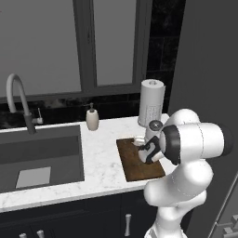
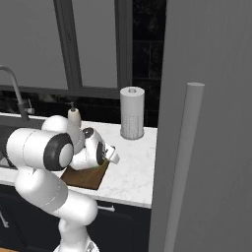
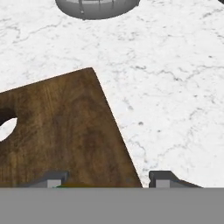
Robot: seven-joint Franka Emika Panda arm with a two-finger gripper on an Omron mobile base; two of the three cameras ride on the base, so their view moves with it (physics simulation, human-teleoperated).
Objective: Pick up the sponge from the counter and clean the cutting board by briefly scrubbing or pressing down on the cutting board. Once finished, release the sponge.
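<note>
Dark brown wood-grain rectangular cutting board (image 3: 65, 131) w/ darker streaks; white marble-look counter (image 3: 175, 87), faint grey veins; pale grey paper towel roll (image 1: 151, 102); beige soap bottle (image 1: 92, 118); dk grey sink basin (image 1: 42, 158).

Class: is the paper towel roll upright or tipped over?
Upright: the paper towel roll stands on end on the counter behind the cutting board.

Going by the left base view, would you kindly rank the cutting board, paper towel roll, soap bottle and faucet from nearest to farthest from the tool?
1. Cutting board, directly beneath the tool.
2. Paper towel roll, just behind.
3. Soap bottle, back left.
4. Faucet, far left by the sink.
</note>
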